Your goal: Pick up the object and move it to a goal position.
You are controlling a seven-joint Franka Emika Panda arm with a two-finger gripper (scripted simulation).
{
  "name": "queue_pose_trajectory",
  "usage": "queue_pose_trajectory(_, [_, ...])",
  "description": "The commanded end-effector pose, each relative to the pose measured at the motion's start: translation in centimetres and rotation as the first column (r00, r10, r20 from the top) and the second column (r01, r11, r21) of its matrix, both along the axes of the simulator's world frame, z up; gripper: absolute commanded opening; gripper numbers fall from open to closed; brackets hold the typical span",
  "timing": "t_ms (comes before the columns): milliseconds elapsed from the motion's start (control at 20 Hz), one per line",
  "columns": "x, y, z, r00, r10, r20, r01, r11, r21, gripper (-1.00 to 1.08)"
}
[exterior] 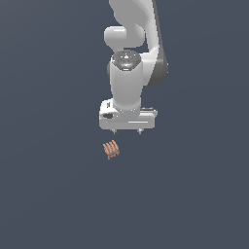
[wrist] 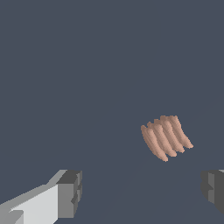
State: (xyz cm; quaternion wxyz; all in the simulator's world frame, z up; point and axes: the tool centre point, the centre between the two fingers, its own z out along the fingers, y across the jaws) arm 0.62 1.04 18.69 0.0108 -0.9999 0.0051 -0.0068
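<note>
The gripper (exterior: 127, 131) hangs with its jaws spread wide and nothing held between them. The ribbed salmon-brown object (exterior: 112, 149) lies apart from the jaws, ahead of the gap and nearer one fingertip (wrist: 213, 187), untouched. No writing or containers are visible.

No readable text, labels, numbers or signs anywhere.

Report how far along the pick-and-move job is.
Done: nothing beyond the approach. The gripper hangs open near the ribbed object, which lies untouched and outside the fingers. In hand: lining up. Left: centring over it, descending, grasping, lifting and carrying it to the goal.
</note>
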Motion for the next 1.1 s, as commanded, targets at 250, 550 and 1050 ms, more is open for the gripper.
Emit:
queue_pose_trajectory(250, [0.3, 0.5, 1.0, 1.000, 0.024, 0.006, -0.024, 1.000, -0.005, 1.00])
queue_pose_trajectory(550, [0.5, 1.1, 2.1, 0.999, 0.042, 0.013, -0.042, 0.999, -0.009, 1.00])
queue_pose_trajectory(1050, [0.6, 0.0, 0.7, 0.996, 0.093, 0.010, -0.093, 0.996, -0.013, 1.00])
